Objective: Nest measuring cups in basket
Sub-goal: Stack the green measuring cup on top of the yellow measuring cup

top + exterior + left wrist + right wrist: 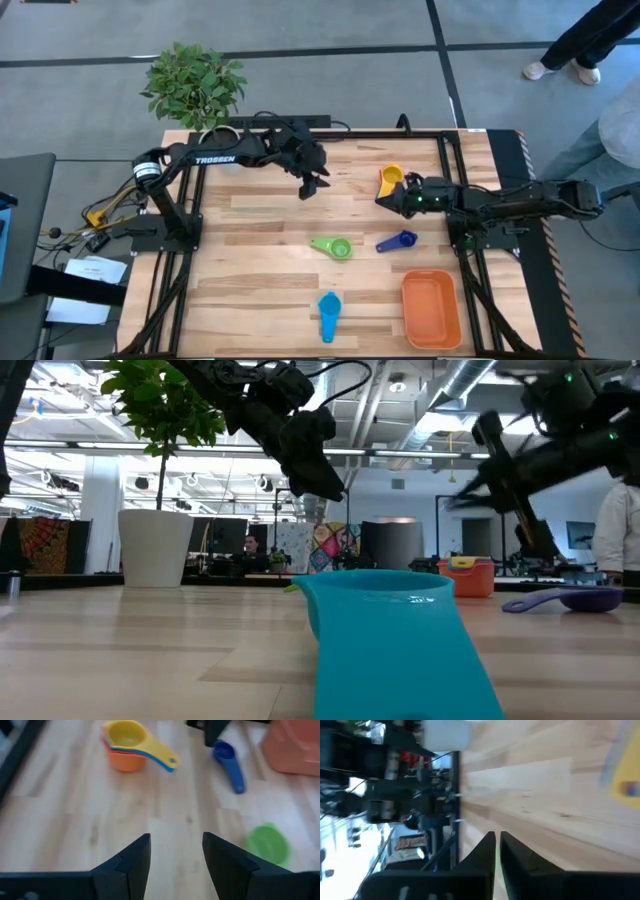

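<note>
Wooden surface (260, 290) carries scattered measuring cups (391, 179); left gripper (175, 855) hovers, fingers spread; right gripper (497, 851) beside the stack, fingers nearly together, empty.

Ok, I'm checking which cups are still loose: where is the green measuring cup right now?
In the high view the green measuring cup lies loose near the table's middle, left of the dark blue cup and above-left of the orange basket.

On the desk (260, 290), the stack of nested measuring cups (391, 179) lies toward the far edge, right of centre. Nearer, two single cups (334, 246) (398, 241) lie side by side mid-desk. Another cup (329, 314) lies at the near edge, left of the basket (431, 308). The plant pot (155, 547) stands at the far left corner.
</note>
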{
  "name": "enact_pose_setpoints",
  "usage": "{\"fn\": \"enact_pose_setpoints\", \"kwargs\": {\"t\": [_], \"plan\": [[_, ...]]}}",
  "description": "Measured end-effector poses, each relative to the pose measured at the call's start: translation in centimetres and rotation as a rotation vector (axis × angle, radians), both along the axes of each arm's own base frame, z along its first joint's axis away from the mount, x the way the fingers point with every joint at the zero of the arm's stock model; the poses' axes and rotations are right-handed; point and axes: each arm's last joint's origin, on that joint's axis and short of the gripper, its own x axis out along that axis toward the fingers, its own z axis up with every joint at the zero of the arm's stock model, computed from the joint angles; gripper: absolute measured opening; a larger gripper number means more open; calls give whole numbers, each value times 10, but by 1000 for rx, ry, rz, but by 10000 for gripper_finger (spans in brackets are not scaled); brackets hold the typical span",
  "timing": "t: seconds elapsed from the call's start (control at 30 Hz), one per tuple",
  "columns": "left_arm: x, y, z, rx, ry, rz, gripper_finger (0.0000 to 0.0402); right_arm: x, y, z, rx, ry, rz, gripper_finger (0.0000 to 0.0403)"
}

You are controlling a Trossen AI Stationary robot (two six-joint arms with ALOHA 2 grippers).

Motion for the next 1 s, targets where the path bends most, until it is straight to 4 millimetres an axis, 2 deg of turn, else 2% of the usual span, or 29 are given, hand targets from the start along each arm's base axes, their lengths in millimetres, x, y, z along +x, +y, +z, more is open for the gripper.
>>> {"fn": "enact_pose_setpoints", "kwargs": {"t": [0.2,0.4,0.6,0.7,0.83,1.0], "plan": [[11,-35,-2,3,21,-79,164,14,10,31,-97,-63,84,8],[19,-71,-1,-46,28,-101,155,24,32,59,-155,23,178,22],[26,-103,-2,-5,40,24,153,21,63,78,-183,170,264,7],[32,-120,-6,15,25,3,153,18,79,89,-205,164,291,8],[48,-139,-14,-44,30,26,153,14,99,104,-240,118,314,19],[69,-149,-29,10,84,108,153,11,119,110,-268,107,340,12]]}}
